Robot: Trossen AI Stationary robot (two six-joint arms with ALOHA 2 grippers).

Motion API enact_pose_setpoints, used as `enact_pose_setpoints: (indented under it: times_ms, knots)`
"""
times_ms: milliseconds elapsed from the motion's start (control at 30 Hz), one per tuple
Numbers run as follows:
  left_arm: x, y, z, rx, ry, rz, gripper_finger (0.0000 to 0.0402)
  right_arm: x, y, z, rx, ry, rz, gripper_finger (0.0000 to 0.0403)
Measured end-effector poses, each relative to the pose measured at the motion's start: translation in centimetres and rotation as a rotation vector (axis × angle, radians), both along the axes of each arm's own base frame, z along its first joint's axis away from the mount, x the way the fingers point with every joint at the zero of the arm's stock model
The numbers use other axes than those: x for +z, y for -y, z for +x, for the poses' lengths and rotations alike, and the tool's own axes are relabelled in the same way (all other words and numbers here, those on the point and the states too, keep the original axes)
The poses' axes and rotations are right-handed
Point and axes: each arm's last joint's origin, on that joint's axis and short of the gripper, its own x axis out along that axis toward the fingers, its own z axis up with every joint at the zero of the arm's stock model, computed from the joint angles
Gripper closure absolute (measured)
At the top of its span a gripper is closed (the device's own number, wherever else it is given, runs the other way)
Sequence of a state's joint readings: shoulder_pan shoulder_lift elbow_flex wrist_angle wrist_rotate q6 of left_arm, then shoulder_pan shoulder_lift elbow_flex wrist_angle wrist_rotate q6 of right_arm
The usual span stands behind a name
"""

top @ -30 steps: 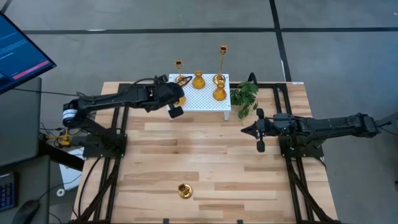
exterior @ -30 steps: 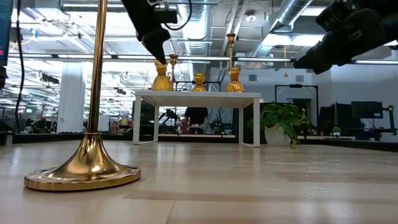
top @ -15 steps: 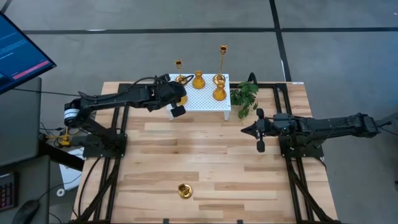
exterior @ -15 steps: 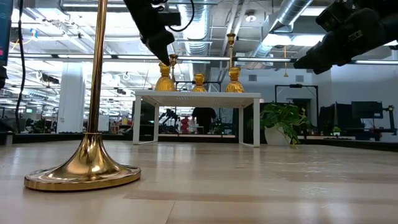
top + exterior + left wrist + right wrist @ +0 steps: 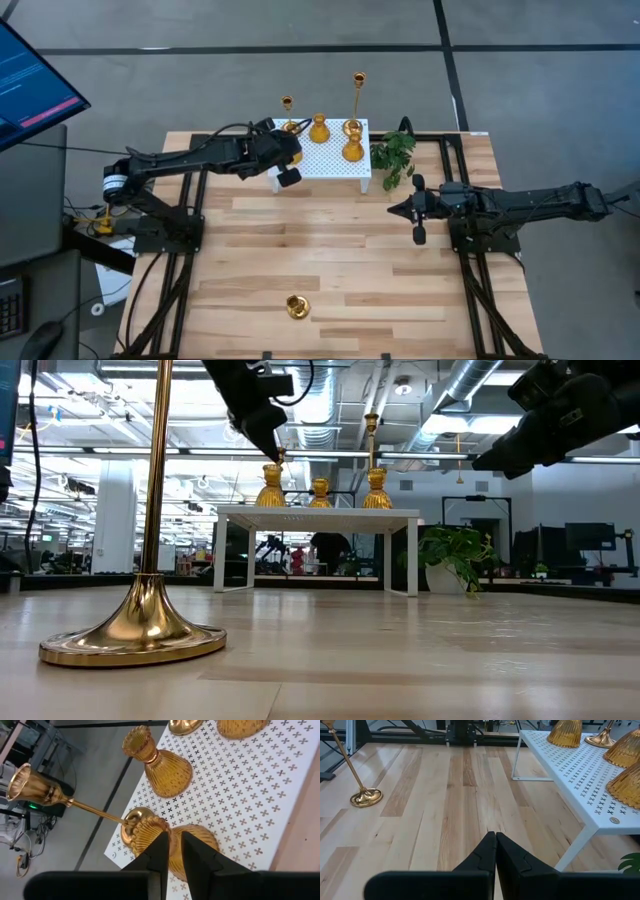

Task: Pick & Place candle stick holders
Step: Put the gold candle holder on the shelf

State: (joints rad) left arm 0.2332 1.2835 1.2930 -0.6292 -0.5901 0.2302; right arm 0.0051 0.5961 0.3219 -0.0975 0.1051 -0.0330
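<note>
- Brass was what you saw in the high view: most candle stick holders (image 5: 352, 128) stood on the white perforated stand (image 5: 335, 160) at the table's far edge, one tall holder (image 5: 297, 305) alone near the front edge. The left gripper (image 5: 284, 168) was at the stand's left end, much nearer than the right gripper (image 5: 417, 223), which waited at mid-table.
- In the low view, the left arm came down over the squat holder (image 5: 268, 488) on the stand's left.
- In the left wrist view, that holder (image 5: 150, 838) lay directly ahead of the fingers, its axis upright; the jaws stood slightly apart, holding nothing.
- In the right wrist view, the jaws were together, empty.
</note>
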Motion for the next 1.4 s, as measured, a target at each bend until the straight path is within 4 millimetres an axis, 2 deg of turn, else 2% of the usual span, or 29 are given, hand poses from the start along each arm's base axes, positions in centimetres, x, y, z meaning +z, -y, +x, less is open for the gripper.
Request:
enact_pose_setpoints:
  times_ms: [333,567,733,867,1000,1267,1400]
  knots:
    - [1.3,2.9,-0.7,-0.104,0.054,0.01,0.0351,0.0,0.0,0.0,0.0,-0.001,0.0,0.0403]
    - [3.4,5.8,-3.2,-0.201,0.178,-0.007,0.0355,0.0,0.0,0.0,0.0,0.0,0.0,0.0403]
    - [4.0,7.8,-4.8,-0.298,0.203,-0.019,0.0386,0.0,0.0,0.0,0.0,0.001,0.0,0.0403]
    - [2.4,9.1,-6.0,-0.359,0.19,-0.035,0.0397,0.0,0.0,0.0,0.0,0.001,0.0,0.0403]
    - [-0.2,9.5,-7.0,-0.294,0.224,-0.044,0.0398,0.1,0.0,0.0,0.0,0.006,0.0,0.0403]
    - [-6.8,9.6,-6.8,-0.223,0.408,0.011,0.0398,0.3,0.0,0.1,-0.002,0.035,0.007,0.0403]
    - [-8.4,9.6,-6.9,-0.221,0.471,0.011,0.0397,0.6,0.0,0.2,-0.011,0.065,0.031,0.0403]
